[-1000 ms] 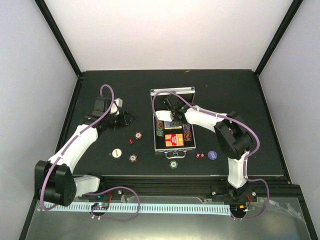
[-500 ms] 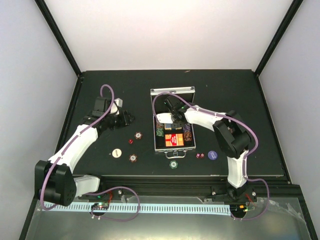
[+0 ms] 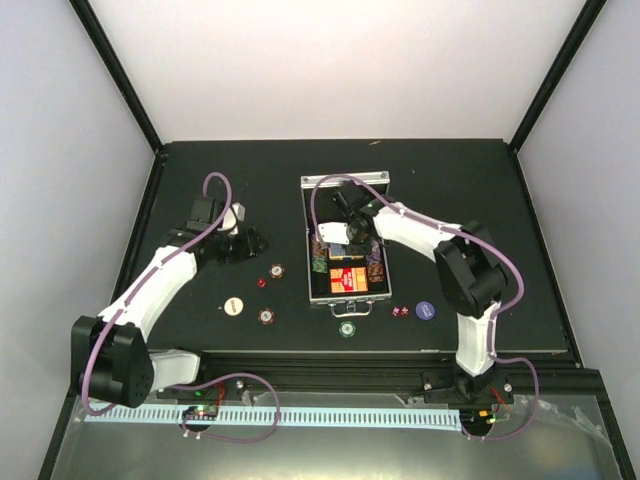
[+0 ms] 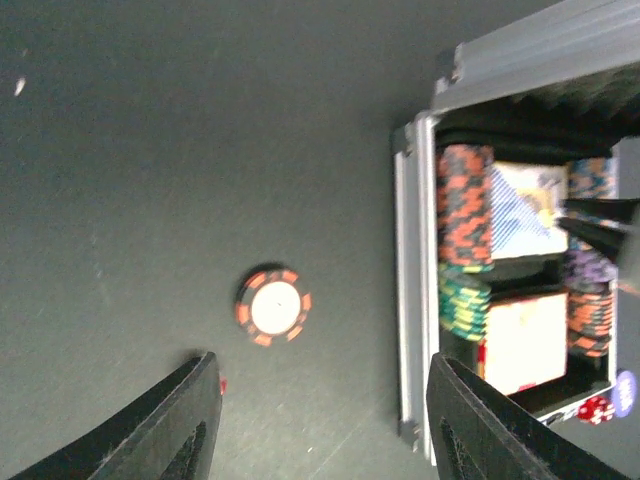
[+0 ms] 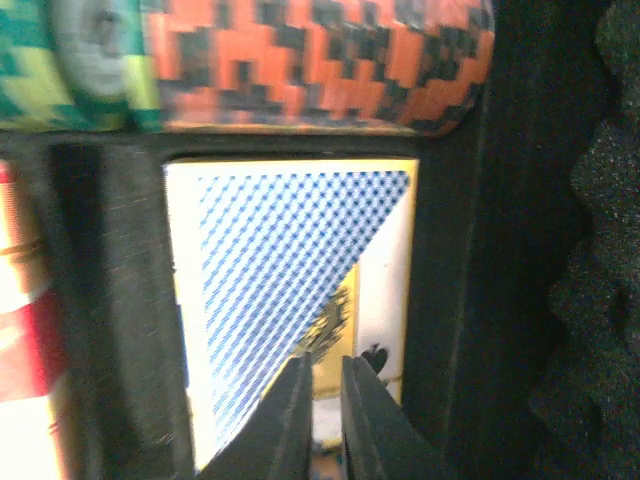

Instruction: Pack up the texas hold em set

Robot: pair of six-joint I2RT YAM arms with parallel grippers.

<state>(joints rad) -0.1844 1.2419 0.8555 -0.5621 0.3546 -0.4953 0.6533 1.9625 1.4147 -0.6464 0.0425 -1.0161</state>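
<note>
The silver case (image 3: pixel 346 296) lies open mid-table with chip stacks and two card decks in its slots. My right gripper (image 3: pixel 347 236) is inside it, shut with nothing between its fingertips (image 5: pixel 320 408), just above the blue-backed card deck (image 5: pixel 270 290). Beside that deck runs a row of orange-and-black chips (image 5: pixel 320 60). My left gripper (image 3: pixel 252 240) stands open left of the case, holding nothing (image 4: pixel 325 400). A red-and-white chip (image 4: pixel 273 304) lies flat on the table ahead of its jaws. A tiny red die (image 4: pixel 222 384) sits by the left finger.
Loose on the black table: a maroon chip (image 3: pixel 276 270), a cream chip (image 3: pixel 232 306), another chip (image 3: pixel 266 316), a green chip (image 3: pixel 346 328), a purple chip (image 3: pixel 425 310) and red dice (image 3: pixel 400 311). The foam-lined lid (image 3: pixel 345 185) lies behind the case.
My left gripper's jaws have opened wider and it has edged to the right. The right gripper has shifted a little inside the case, still shut.
</note>
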